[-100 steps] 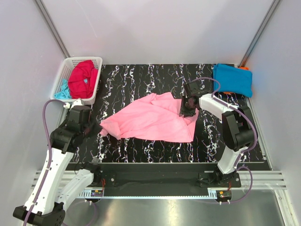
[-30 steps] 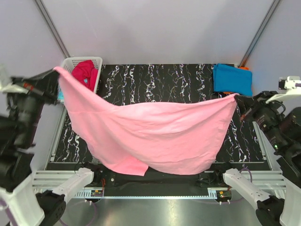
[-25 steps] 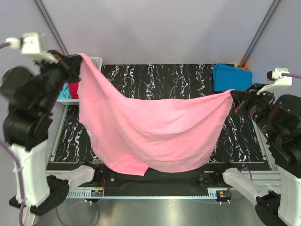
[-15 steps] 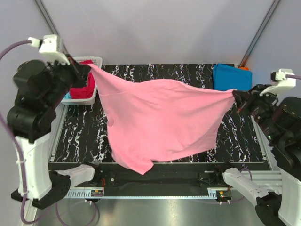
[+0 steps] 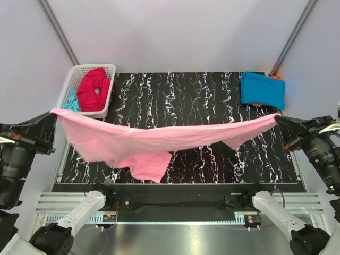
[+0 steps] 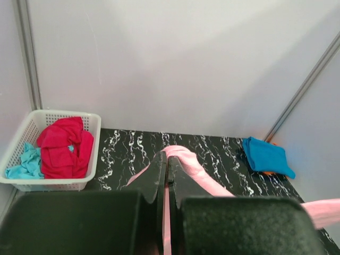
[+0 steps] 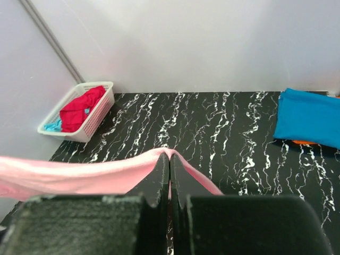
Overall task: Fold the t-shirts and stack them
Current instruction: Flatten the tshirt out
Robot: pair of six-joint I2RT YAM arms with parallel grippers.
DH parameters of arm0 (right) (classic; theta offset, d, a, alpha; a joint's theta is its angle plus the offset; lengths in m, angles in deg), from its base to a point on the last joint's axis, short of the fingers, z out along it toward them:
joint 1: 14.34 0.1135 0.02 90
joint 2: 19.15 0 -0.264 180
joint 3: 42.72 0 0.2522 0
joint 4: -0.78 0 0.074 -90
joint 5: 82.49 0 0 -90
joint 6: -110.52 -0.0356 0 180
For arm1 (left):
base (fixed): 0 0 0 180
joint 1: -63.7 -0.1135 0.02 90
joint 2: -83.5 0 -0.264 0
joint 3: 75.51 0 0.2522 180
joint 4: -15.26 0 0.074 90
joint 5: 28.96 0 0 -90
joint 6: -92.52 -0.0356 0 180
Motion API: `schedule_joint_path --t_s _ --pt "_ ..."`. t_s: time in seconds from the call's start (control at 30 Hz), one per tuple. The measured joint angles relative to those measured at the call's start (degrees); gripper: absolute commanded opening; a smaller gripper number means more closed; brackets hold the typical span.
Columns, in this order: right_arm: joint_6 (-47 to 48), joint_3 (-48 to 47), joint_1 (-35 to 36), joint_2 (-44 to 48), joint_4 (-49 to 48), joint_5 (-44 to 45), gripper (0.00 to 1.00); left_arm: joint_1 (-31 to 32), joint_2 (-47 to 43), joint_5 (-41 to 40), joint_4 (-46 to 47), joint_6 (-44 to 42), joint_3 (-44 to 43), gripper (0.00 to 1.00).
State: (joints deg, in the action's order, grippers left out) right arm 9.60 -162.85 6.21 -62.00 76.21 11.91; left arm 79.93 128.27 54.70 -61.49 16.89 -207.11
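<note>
The light pink t-shirt [image 5: 159, 139] hangs stretched in the air across the table between both arms. My left gripper [image 5: 53, 112] is shut on its left corner, and pink cloth [image 6: 183, 156] shows between the jaws in the left wrist view. My right gripper [image 5: 279, 116] is shut on its right corner, with pink cloth [image 7: 79, 172] trailing left in the right wrist view. A folded bright blue t-shirt [image 5: 262, 89] lies at the back right on an orange one [image 5: 274, 77]. The crimson red t-shirt [image 5: 94, 88] and pale aqua t-shirt [image 5: 69, 102] sit in the basket.
The white lattice basket [image 5: 87, 69] stands at the back left corner of the black marbled table [image 5: 186, 90]. White walls close in the back and both sides. A metal rail runs along the near edge.
Both grippers have risen and pulled apart. The pink shirt, held high and spread like a sheet before, is now stretched into a narrow band, with part hanging at the front left.
</note>
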Motion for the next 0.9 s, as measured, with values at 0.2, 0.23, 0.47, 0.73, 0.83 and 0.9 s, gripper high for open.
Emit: schedule_joint_path --t_s 0.2,0.23,0.47,0.73,0.83,0.9 --pt "0.0 0.8 0.0 0.1 -0.7 -0.1 0.0 0.0 5.0 -1.4 -1.1 -0.5 -6.8 0.0" --pt "0.0 2.1 0.0 0.2 -2.0 1.4 0.0 0.0 6.4 -2.2 -0.3 -0.4 -6.8 0.0" --pt "-1.4 16.4 0.0 -9.9 -12.5 18.0 0.0 0.0 28.0 -5.7 8.3 2.8 -3.2 0.0" --pt "-2.5 28.3 -8.8 -44.3 -30.1 15.9 0.0 0.0 66.3 -5.8 11.8 6.0 0.2 0.0" --pt "-1.9 24.7 -14.9 -56.3 -33.9 12.3 0.0 -0.2 79.9 -5.7 8.2 5.3 -12.5 0.0" --pt "-1.0 19.2 -18.3 -64.4 -36.3 9.4 0.0 -0.4 87.4 -5.7 9.8 4.3 -22.7 0.0"
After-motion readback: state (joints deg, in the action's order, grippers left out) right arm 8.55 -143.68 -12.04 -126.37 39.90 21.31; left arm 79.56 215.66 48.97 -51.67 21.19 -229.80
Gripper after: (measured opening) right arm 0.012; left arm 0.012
